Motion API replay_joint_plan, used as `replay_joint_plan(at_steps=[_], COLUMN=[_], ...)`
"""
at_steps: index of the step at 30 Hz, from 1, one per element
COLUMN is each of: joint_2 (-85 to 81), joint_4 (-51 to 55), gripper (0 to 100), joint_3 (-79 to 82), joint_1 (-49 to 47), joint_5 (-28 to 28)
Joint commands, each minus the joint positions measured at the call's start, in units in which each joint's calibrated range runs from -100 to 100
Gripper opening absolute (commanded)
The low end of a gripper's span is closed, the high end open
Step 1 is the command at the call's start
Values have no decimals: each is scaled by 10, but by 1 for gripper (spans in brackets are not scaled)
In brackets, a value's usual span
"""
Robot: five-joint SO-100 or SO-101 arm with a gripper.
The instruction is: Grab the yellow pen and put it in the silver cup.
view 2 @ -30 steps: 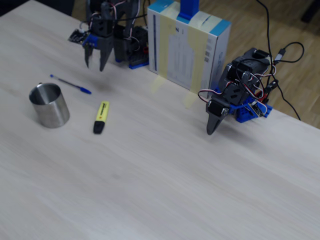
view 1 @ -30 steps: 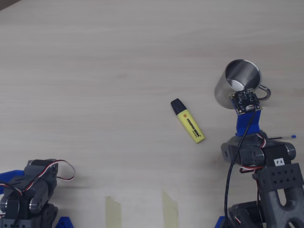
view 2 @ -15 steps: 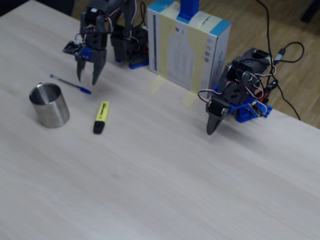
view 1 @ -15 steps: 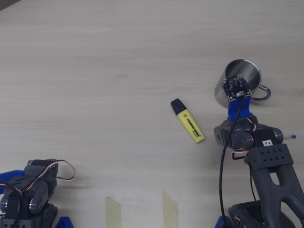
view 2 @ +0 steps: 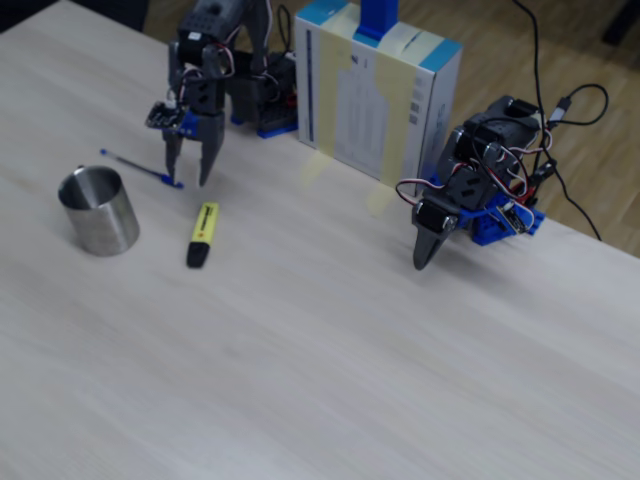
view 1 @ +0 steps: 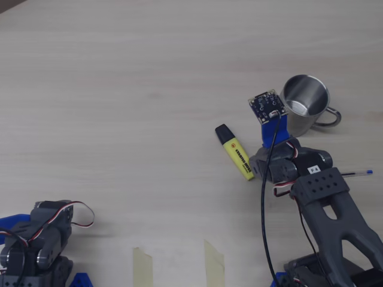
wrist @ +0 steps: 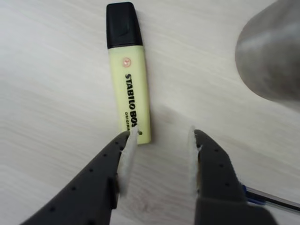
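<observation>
The gripper [wrist: 159, 136] is spread apart, nothing between its padded fingers [wrist: 127, 152]; in the wrist view it hangs low over the table [wrist: 51, 93], the left finger's tip overlapping the bottom end of the yellow pen [wrist: 130, 89] — whether it actually touches, cannot tell. The yellow pen lies flat on the table, black cap [wrist: 122, 24] pointing away from the gripper, print facing up; most of its body sits beyond and left of the gap, not inside it. In the fixed view the gripper [view 2: 193, 178] points down just behind the yellow pen [view 2: 202, 231], apart from it there; the silver cup [view 2: 98, 210] stands upright to the pen's left, near but not touching. Overhead view — yellow pen [view 1: 235, 152] lies diagonal, cap toward upper left, just left of the arm; silver cup [view 1: 305, 103] is up and right of it, mouth open upward, handle on its right side; the gripper itself is hidden under the wrist there. A thin blue pen [view 2: 140, 166] lies on the table behind the cup, beside the gripper; its tip shows at lower right in the wrist view [wrist: 272, 199]. A second arm [view 2: 470, 195] sits folded at the right in the fixed view, well apart; a white and blue box [view 2: 375, 95] stands between the two arms.
</observation>
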Motion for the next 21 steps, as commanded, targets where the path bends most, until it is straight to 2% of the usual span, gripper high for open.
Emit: replay_joint_plan(at_steps=[1,10,21], joint_2=[2,27,85], joint_4=[-6,-6,-7], gripper=[18,18,18], joint_3=[-33,-32,-39], joint_1=[-25,-53,-15], joint_5=[0,3,4])
